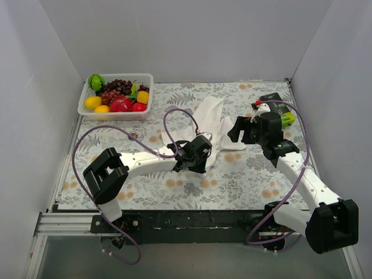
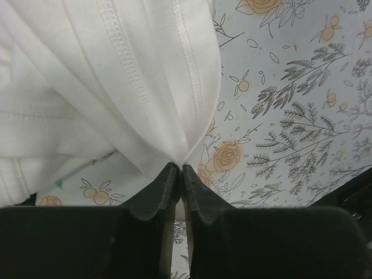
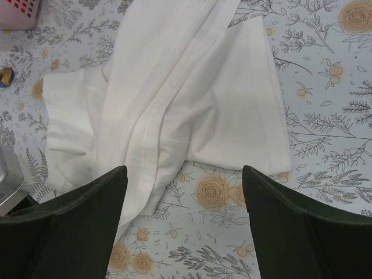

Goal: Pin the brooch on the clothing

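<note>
The clothing, a white T-shirt (image 1: 210, 118), lies crumpled on the floral tablecloth at mid-table. My left gripper (image 1: 203, 162) sits at its near edge, and in the left wrist view the jaws (image 2: 179, 172) are shut on a pinched fold of the shirt's (image 2: 116, 87) hem, with the cloth rising from the tips. My right gripper (image 1: 236, 132) hovers open just right of the shirt; its wide-apart fingers (image 3: 185, 180) frame bare tablecloth below the shirt (image 3: 192, 99). A tiny dark, gold-centred disc, perhaps the brooch (image 3: 4, 76), lies just left of the shirt.
A white basket (image 1: 84, 100) of toy fruit stands at the back left. A black and green device (image 1: 280, 114) sits at the back right by the right arm. White walls close in three sides. Purple cables loop over both arms.
</note>
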`<state>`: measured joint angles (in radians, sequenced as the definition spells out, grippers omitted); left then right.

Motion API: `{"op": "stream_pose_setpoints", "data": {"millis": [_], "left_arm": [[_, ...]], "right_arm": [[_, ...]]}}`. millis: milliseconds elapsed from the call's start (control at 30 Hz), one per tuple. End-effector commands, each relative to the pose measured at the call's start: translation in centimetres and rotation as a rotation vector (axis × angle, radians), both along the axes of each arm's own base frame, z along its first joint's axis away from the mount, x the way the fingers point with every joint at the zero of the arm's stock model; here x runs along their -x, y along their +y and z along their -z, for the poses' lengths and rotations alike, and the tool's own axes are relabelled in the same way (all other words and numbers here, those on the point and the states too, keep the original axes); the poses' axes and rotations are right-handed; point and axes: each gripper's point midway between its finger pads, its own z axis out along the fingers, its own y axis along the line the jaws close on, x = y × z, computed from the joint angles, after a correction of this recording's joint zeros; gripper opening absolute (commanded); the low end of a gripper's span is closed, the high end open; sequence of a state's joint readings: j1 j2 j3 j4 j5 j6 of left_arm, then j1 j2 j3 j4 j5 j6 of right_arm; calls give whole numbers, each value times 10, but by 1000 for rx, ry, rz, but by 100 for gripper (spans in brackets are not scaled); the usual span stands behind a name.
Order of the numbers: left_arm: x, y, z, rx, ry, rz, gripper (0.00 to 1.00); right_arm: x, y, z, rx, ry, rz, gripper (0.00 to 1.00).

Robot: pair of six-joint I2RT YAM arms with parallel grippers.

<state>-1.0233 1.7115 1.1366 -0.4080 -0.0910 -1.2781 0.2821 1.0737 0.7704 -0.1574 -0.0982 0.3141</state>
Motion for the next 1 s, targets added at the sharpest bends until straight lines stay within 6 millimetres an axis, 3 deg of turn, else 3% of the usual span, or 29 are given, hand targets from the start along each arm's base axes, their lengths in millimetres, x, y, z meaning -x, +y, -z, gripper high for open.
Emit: {"op": "stream_pose_setpoints", "data": {"millis": [0,133,267,300,367,500,567,733,967], "left_arm": [[-5,-6,-13,30,-37,4,0],[-7,3,-25,32,-80,-17,0],[-7,17,-53,55,-136,-29,0],[-5,21,-56,55,-141,-24,0],[2,33,-63,60,-157,-9,0],[20,55,-64,71,-158,30,0],[29,71,-52,49,-149,28,0],[43,89,-44,69,-118,-8,0],[41,89,-41,70,-110,-44,0]], "right_arm": [[-12,7,-4,-28,-15,-28,87],[-20,11,-3,-42,-10,-38,87],[-35,16,-10,-47,-23,-44,87],[-40,16,-4,-42,-6,-40,87],[-50,18,-14,-44,-24,-38,87],[-74,21,-13,-45,-21,-27,87],[-86,22,-21,-50,-35,-26,87],[-115,21,6,-36,16,-7,87],[-166,16,54,-52,100,-8,84]]}}
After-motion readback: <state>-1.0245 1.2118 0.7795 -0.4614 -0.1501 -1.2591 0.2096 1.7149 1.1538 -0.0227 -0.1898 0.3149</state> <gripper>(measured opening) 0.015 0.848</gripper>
